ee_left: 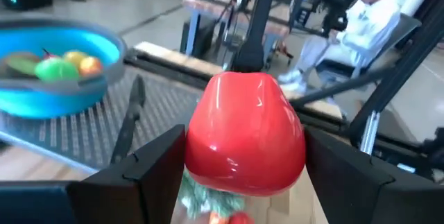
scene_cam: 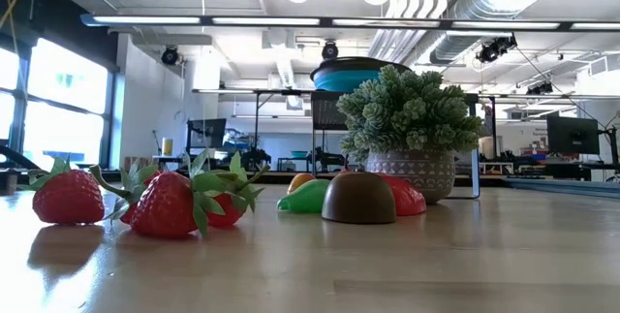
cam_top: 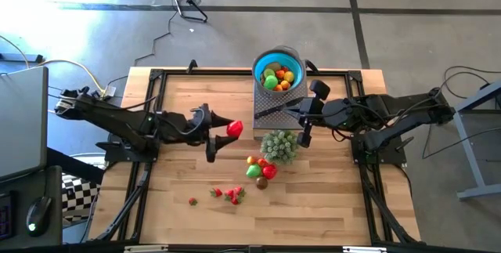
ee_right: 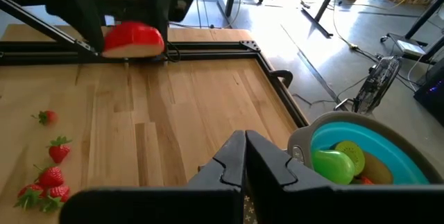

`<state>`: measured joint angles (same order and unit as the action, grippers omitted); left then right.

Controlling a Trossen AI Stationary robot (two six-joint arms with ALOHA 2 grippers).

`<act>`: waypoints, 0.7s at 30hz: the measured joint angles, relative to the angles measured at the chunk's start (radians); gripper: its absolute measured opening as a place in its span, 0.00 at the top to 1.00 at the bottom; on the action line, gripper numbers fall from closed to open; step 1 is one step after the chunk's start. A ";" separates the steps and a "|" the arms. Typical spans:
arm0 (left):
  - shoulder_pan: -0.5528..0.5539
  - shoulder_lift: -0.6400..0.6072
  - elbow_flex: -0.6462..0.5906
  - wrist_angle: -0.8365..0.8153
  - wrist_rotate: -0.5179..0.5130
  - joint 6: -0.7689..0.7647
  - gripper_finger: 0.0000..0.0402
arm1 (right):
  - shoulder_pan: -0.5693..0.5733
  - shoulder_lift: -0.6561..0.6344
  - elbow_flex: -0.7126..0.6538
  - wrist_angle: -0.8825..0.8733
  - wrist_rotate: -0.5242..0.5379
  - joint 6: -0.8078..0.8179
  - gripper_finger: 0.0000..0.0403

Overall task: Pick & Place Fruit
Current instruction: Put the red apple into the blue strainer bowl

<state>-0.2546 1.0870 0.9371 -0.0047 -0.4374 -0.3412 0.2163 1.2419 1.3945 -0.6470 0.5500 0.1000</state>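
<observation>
Red fruit held up over the counter

The left pincer [cam_top: 228, 130] holds a red fruit [cam_top: 234, 128] above bare wood at 9 o'clock; the right pincer [cam_top: 304, 120], closed and holding nothing, waits near the blue bowl [cam_top: 261, 60] at 12.

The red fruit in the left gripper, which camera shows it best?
The left wrist view: the red fruit fills it, clamped in the left gripper. High view shows it small; right wrist view shows it distant; low view misses it.

red fruit [ee_left: 244, 132] (glossy), blue bowl [cam_top: 279, 68], green plant [cam_top: 279, 145]
</observation>
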 joint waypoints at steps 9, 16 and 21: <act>0.013 0.001 0.109 0.002 -0.146 0.100 0.36 | 0.000 0.000 0.000 0.000 0.076 -0.069 0.99; 0.121 0.017 0.138 -0.005 -0.145 0.068 0.36 | 0.000 0.000 0.000 0.001 0.108 -0.104 0.99; 0.235 0.055 0.138 0.006 -0.020 0.020 0.36 | -0.027 -0.020 0.000 0.000 0.051 -0.120 0.99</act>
<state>-0.0200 1.1425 1.0754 0.0009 -0.4575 -0.3208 0.1897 1.2223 1.3945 -0.6474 0.6008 -0.0198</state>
